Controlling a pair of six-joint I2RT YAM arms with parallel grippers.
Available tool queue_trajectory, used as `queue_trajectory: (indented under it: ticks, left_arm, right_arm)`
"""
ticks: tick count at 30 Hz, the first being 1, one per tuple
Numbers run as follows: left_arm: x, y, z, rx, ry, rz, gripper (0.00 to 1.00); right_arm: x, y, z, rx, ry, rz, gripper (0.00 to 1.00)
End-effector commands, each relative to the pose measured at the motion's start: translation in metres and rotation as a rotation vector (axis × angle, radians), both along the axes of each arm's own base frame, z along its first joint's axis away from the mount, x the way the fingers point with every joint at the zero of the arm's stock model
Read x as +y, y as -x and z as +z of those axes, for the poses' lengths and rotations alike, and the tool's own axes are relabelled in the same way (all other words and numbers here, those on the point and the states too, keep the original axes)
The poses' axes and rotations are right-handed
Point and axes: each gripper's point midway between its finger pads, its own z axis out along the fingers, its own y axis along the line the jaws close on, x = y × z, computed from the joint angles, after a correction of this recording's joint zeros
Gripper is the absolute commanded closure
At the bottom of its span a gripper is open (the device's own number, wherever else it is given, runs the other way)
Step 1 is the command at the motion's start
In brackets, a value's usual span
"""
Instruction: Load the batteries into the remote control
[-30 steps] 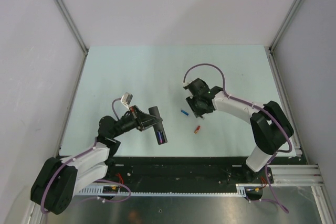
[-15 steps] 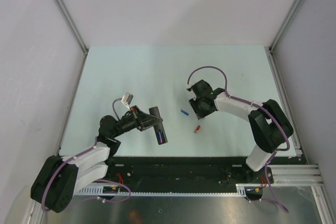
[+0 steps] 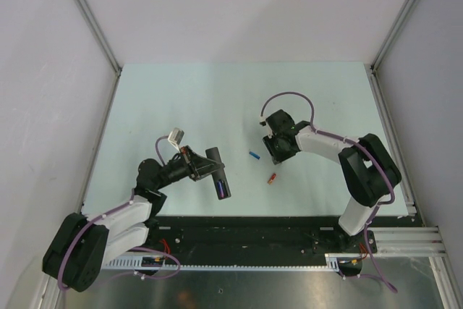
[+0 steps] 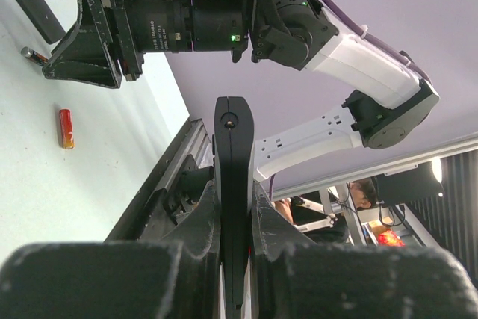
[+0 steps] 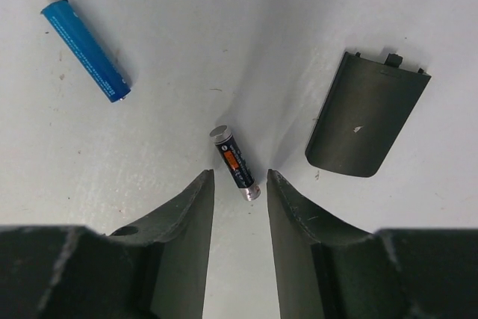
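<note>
**A:** Straddling one end of the dark battery (image 5: 234, 160), the right gripper (image 5: 239, 178) has its jaws apart, a finger on each side and nothing in them.

**B:** And the remote?

**A:** The left gripper (image 4: 233, 211) is clenched on the remote (image 4: 232, 140) and holds it up off the table (image 3: 181, 99), left of centre, toward the near edge.

**B:** Other cells?

**A:** The blue battery (image 3: 254, 155) lies just left of the right gripper, and the red battery (image 3: 272, 177) lies a little nearer. Both are loose on the table. The cover (image 5: 366, 113) lies just beside the dark battery.

**B:** What worries you?

**A:** The dark battery sits skewed in the gap, not in line with the fingers, and only its metal-tipped end is between them. If the jaws close there, I'd expect them to pinch that tip alone. The cell is round and smooth, so it could roll or squirt out. One finger might also shove the cover, since it lies so close.

**B:** And at the remote end?

**A:** It's gripped by its broad faces, so a hard push from a cell could twist it in the jaws. From above, a bluish strip shows in the remote. I can't tell whether that is a cell already seated. A cell put in the wrong way round would be the other likely slip.
</note>
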Motion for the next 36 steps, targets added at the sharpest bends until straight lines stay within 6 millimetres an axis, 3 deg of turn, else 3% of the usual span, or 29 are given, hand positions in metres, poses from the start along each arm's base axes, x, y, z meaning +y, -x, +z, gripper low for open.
queue_trajectory:
  ticks: [1,19,22,24,25,29,31,33,35,36]
  left_arm:
    - [0.001,-0.002,0.007,-0.058,0.003,0.009,1.0]
    - [0.002,-0.001,0.007,-0.061,0.005,0.009,1.0]
    - [0.002,-0.001,0.007,-0.059,0.005,0.012,1.0]
    - [0.002,-0.002,0.006,-0.058,0.004,0.01,1.0]
    - [0.002,-0.002,0.007,-0.059,0.005,0.013,1.0]
    - [0.001,-0.006,0.01,-0.062,0.008,0.025,1.0]
    - [0.001,-0.009,0.013,-0.069,0.01,0.032,1.0]
    - [0.0,-0.013,0.015,-0.068,0.012,0.041,1.0]
    - [-0.002,-0.016,0.016,-0.064,0.011,0.044,1.0]
    - [-0.003,-0.019,0.015,-0.057,0.01,0.05,1.0]
  right_arm:
    - [0.001,-0.001,-0.006,0.01,-0.01,0.001,0.62]
    - [-0.002,0.007,-0.009,0.042,-0.004,-0.029,0.78]
    - [-0.002,0.008,-0.008,0.044,-0.01,-0.048,0.86]
    - [0.0,0.009,-0.004,0.047,-0.029,-0.085,1.0]
    - [-0.002,0.006,-0.001,0.035,-0.03,-0.111,1.0]
    - [-0.001,0.01,0.03,0.0,-0.089,-0.203,1.0]
    - [0.005,0.014,0.065,-0.047,-0.18,-0.244,1.0]
    - [0.014,0.026,0.102,-0.081,-0.254,-0.228,1.0]
    - [0.02,0.048,0.119,-0.038,-0.272,-0.205,1.0]
    - [0.033,0.059,0.14,-0.059,-0.302,-0.153,1.0]
